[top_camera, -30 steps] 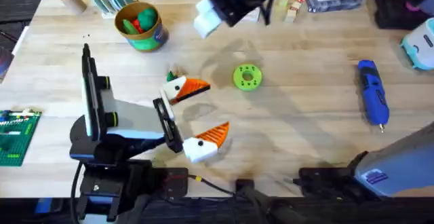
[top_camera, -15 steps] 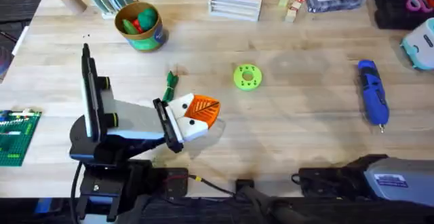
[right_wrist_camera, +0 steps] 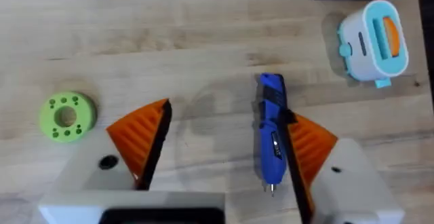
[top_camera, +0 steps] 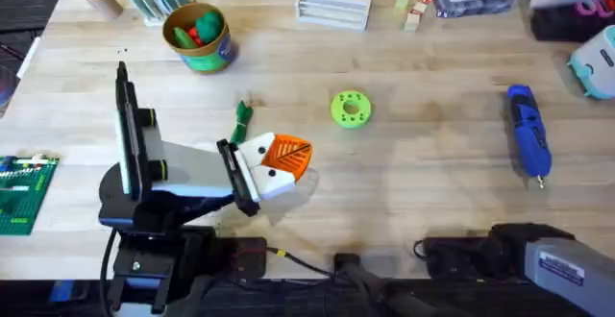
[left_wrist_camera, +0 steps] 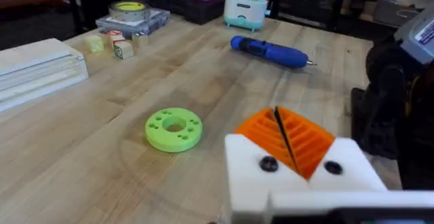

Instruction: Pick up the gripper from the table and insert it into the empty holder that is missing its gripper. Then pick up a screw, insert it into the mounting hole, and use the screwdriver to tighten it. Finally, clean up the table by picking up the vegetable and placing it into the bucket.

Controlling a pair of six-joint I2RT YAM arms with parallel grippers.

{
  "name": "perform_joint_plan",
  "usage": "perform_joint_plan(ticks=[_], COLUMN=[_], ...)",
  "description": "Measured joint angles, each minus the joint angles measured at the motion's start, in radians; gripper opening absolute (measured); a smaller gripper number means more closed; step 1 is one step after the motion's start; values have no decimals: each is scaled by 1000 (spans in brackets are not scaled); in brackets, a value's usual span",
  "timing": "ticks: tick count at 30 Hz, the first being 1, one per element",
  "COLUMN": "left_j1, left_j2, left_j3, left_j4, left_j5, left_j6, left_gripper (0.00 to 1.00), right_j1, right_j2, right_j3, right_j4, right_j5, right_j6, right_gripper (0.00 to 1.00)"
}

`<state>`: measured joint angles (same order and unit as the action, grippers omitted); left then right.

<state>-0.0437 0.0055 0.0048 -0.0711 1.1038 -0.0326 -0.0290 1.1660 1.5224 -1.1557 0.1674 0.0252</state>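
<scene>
Screwdriver seen lying on counter, framed between spread fingers of right gripper, ungrasped. Left gripper fingers pressed together, nothing held. Bucket at far left.

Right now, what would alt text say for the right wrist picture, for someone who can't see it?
The right hand, its two orange-padded fingers spread open, hangs above the blue screwdriver lying on the wooden table. A lime-green disc with holes lies off to one side, and a small light-blue toaster-like toy sits beyond the screwdriver.
</scene>
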Motion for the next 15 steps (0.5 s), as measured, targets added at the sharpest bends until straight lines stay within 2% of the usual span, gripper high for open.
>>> perform_joint_plan(ticks=[5,9,15], left_j1=[0,0,0], left_j2=[0,0,0], left_j3=[0,0,0], left_j4=[0,0,0], left_j5=[0,0,0], left_j6=[0,0,0], left_gripper=[13,13,13], right_j1=[-90,-171,-267], right_j2=[-152,-249,-267], right_j3=[-178,-259,-308], right_j4=[51,90,103], right_j5=[-9,-11,-12], right_j6=[2,2,2], right_gripper=[993,994,994])
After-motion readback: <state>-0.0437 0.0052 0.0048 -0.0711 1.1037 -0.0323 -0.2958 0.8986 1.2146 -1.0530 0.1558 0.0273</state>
